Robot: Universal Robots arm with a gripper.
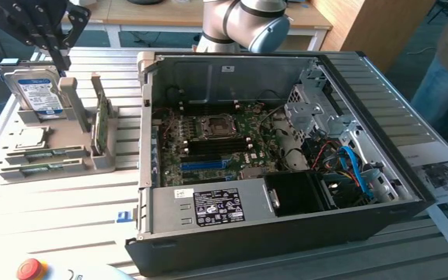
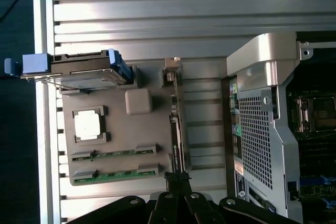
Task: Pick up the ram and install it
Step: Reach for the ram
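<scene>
tool [image 1: 51, 46]: black, clenched, empty, high over grey parts tray [image 1: 103, 163] | slim green ram stick [image 1: 46, 154]: on edge in tray, below tool, apart | long axis: across exterior view

- A black end effector [image 1: 53, 48], its fingers drawn together, is seen at the exterior view's upper left, above an upright silver hard drive with a blue-and-white label [image 1: 33, 90].
- The hard drive is held in a grey plastic holder [image 1: 100, 162], which is set on a ribbed aluminium desk [image 1: 53, 210].
- A slim green ram stick [image 1: 46, 154] is stood on edge in the holder, with a second ram stick [image 1: 37, 170] just beside it.
- A taller green expansion card [image 1: 100, 119] is stood on edge in the same holder.
- An open black computer case [image 1: 286, 245] is placed to the exterior view's right of the holder, with its green motherboard [image 1: 232, 146] and long bright-blue slot [image 1: 208, 165] exposed.
- A round red button [image 1: 30, 268] is seen at the desk's near edge.
</scene>
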